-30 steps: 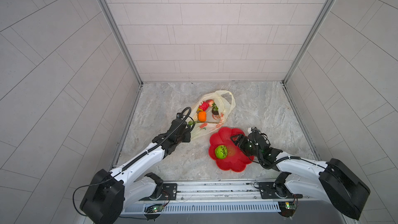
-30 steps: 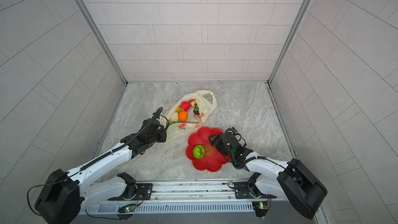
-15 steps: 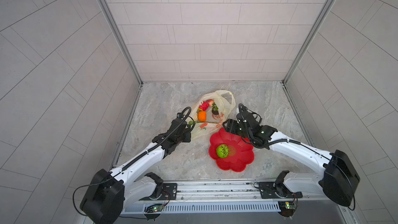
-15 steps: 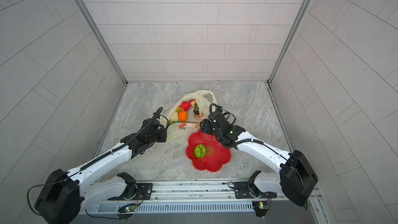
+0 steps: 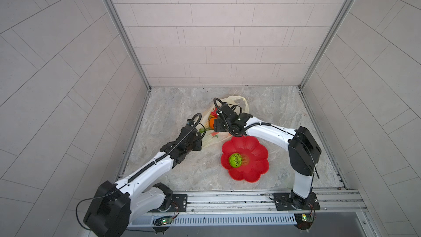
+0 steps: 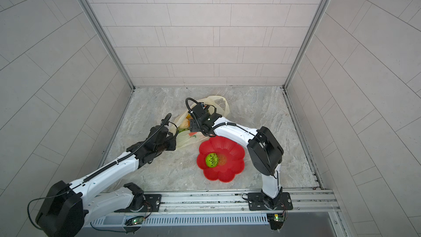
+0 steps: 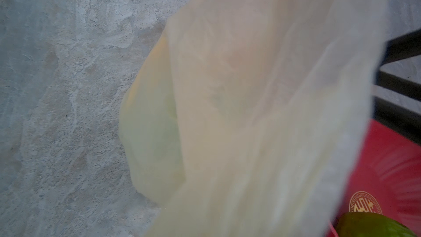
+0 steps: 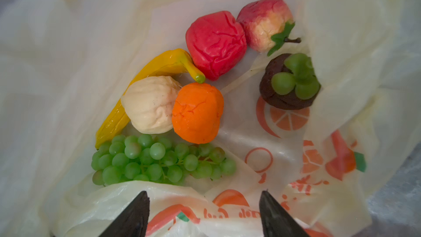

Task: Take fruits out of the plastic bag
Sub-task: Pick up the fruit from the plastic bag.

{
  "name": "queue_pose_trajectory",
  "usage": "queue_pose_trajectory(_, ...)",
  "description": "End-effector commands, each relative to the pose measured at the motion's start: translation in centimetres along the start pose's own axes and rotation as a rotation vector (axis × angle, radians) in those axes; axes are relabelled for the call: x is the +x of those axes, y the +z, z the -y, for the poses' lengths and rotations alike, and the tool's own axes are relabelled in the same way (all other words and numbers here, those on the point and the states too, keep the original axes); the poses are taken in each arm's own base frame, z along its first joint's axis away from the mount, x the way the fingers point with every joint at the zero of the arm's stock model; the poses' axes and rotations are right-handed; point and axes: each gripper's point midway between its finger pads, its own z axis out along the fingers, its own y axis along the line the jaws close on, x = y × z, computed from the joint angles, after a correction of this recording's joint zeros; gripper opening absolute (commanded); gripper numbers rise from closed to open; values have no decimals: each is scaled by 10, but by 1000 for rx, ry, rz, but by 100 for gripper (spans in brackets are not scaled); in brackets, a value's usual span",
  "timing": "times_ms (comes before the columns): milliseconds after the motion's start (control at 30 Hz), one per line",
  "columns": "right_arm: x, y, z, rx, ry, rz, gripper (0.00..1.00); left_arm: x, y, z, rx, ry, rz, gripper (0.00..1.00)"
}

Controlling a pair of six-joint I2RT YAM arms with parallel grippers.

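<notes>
The plastic bag (image 5: 213, 140) (image 6: 189, 140) lies open on the floor, its near corner pinched in my shut left gripper (image 5: 198, 143) (image 6: 172, 145); its film (image 7: 250, 110) fills the left wrist view and hides the jaws. My right gripper (image 8: 205, 210) (image 5: 216, 128) hovers open over the bag mouth, holding nothing. Inside lie a banana (image 8: 164, 64), cream bulb (image 8: 148, 106), orange (image 8: 197, 112), grape bunch (image 8: 148, 160), red piece (image 8: 216, 44), red-and-cream fruit (image 8: 264, 22) and mangosteen (image 8: 287, 83). A green kiwi-like ball (image 5: 235, 160) (image 6: 212, 160) rests outside the bag.
A red flower-shaped plate (image 5: 250, 156) (image 6: 227, 156) holding the kiwi-like ball sits just in front of the bag, under the right forearm. Tiled walls close the floor on three sides; a metal rail with both arm bases runs along the front.
The right arm has swung from over the red plate back and to the left, and now stands over the bag mouth. The left arm and the bag have not moved.
</notes>
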Motion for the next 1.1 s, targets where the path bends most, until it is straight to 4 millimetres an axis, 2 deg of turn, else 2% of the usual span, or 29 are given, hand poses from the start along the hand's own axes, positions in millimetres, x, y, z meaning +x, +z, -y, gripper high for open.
queue_pose_trajectory(0,-1,14,3,66,-19,-24,75,-2,-2,-2,-9,-8,14,0)
queue_pose_trajectory(233,-9,48,0,111,-13,-41,73,-2,-3,-2,-7,-14,18,0)
queue_pose_trajectory(467,-14,71,-4,125,-16,-60,73,-3,-4,-2,-6,-15,20,0)
queue_pose_trajectory(600,-14,81,0,161,-15,-77,67,-3,-3,-2,-7,-15,18,0)
queue_pose_trajectory(867,-17,85,16,238,-12,-81,61,-2,-2,-2,-11,-14,15,0)
queue_pose_trajectory(1067,-17,89,18,240,-12,-96,62,-2,-1,-2,-11,-14,12,0)
